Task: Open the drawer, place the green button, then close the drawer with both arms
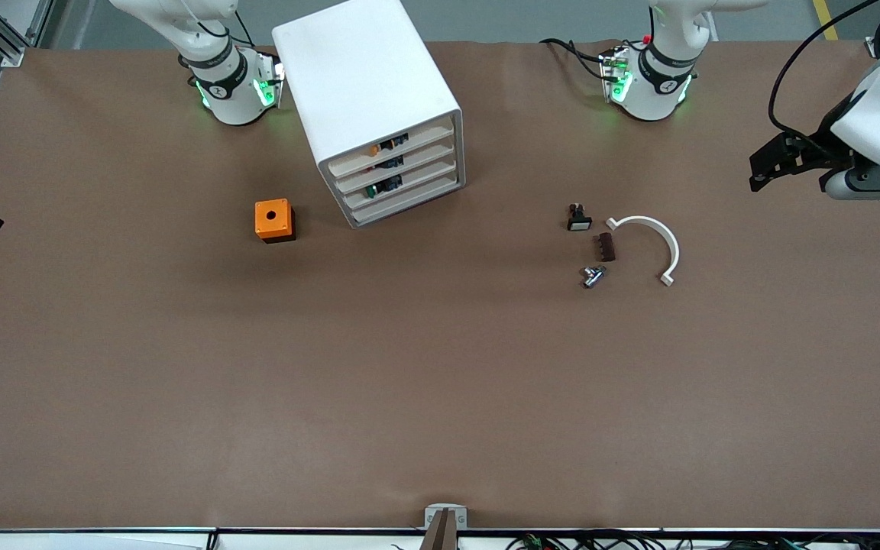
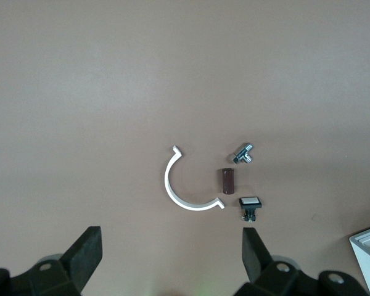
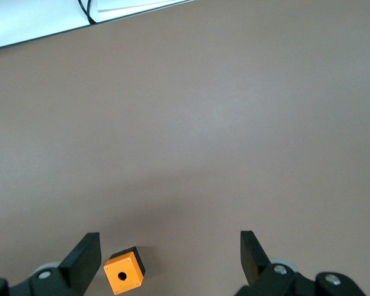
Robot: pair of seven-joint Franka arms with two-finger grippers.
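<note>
Cabinet (image 1: 379, 114) sits upper centre of the front view, all four fronts pushed in; the drawer (image 1: 402, 186), third down, shows the button (image 1: 372, 192) with its green cap inside already. Left hand (image 2: 169, 259) spread wide, over the white arc (image 2: 188, 188), idle. Right hand (image 3: 166, 259) wide too, above the orange cube (image 3: 124, 270). Task looks finished.

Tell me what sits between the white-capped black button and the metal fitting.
In the front view, a small dark brown block lies between the white-capped black button and the metal fitting, touching neither. The left wrist view shows it too.
</note>
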